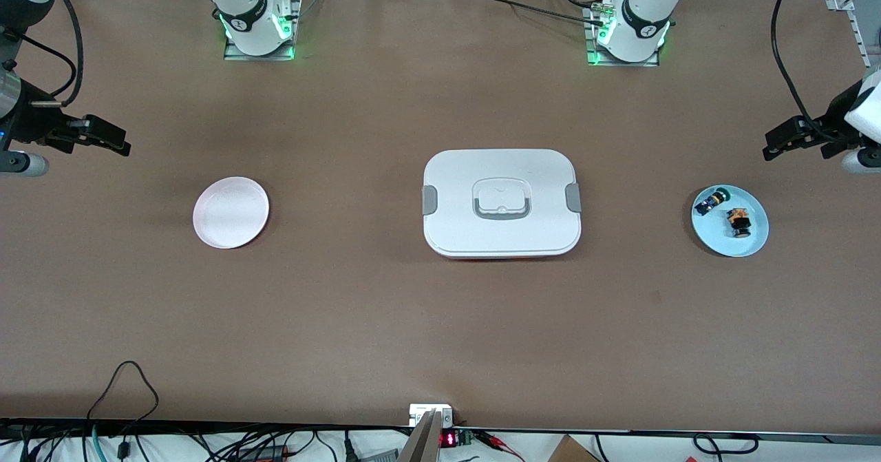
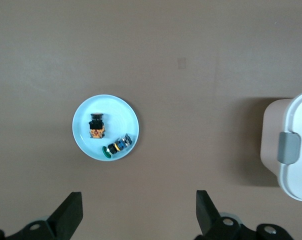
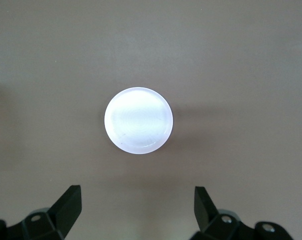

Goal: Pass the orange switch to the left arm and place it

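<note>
At lower right of the front view, a pale blue plate (image 1: 749, 243) holds the orange switch (image 1: 738, 219), a tiny black part with an amber block end, beside a blue-black part (image 1: 710, 202). The white box (image 1: 502, 202) sits mid-frame. Higher up, the left gripper (image 1: 784, 143) and right gripper (image 1: 104, 137) hang spread wide.

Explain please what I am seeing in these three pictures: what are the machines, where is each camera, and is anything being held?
Two white robot arms stand at a brown table. The wide picture looks down from a camera facing them; the other two come from cameras on each arm's wrist.

The left gripper hangs open above a blue plate, which carries the orange switch and a small blue-black part. The right gripper hangs open above a bare pink plate. Between the plates sits a closed white box.

Nothing is held.
</note>
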### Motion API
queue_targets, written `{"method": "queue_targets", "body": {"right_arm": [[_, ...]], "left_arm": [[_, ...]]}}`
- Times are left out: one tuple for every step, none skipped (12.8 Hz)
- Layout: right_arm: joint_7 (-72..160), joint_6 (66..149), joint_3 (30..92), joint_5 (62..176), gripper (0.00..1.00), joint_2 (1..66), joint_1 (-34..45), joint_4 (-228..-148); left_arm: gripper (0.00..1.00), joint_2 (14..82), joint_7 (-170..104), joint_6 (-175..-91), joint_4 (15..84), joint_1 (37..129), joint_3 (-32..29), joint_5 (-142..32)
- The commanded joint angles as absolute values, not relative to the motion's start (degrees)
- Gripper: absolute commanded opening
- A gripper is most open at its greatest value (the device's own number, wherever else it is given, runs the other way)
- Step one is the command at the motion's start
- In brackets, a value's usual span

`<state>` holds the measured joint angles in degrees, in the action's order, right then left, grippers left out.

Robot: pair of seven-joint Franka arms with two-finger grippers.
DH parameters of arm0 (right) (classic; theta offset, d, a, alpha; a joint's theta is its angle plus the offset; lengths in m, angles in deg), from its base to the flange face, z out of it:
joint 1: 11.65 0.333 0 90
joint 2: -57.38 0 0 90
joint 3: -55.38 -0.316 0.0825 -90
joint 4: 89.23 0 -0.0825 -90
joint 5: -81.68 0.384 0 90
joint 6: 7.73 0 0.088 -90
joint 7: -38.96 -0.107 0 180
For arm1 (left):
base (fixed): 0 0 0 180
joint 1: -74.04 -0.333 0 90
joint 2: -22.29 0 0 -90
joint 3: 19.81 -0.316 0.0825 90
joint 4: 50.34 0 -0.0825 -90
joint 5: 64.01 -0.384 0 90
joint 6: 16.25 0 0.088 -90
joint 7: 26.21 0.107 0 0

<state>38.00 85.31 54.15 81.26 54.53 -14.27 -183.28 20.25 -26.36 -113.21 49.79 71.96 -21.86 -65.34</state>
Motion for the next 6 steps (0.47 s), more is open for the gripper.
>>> {"method": "queue_targets", "body": {"right_arm": [[39.13, 85.26, 53.80, 81.86, 1.00, 55.45, -14.28, -183.19], [39.13, 85.26, 53.80, 81.95, 1.00, 55.45, -14.28, -183.19], [39.13, 85.26, 53.63, 81.95, 1.00, 55.36, -14.28, -183.19], [39.13, 85.26, 53.63, 81.95, 1.00, 55.19, -14.02, -183.19], [39.13, 85.26, 53.63, 81.86, 1.00, 55.19, -13.58, -183.19], [39.13, 85.26, 53.63, 81.86, 1.00, 55.19, -13.58, -183.10]], "left_arm": [[1.00, 20.18, -29.55, -109.77, 46.79, 73.07, -21.92, -66.73], [1.00, 20.44, -29.64, -109.77, 46.78, 73.08, -21.92, -66.65], [1.00, 20.61, -29.64, -109.68, 47.13, 73.08, -22.01, -66.64], [1.00, 20.62, -29.73, -109.16, 46.96, 73.08, -21.92, -66.64], [1.00, 20.70, -29.64, -109.15, 46.87, 72.99, -22.01, -66.38], [1.00, 20.62, -29.64, -108.89, 46.78, 72.99, -21.92, -66.03]]}}
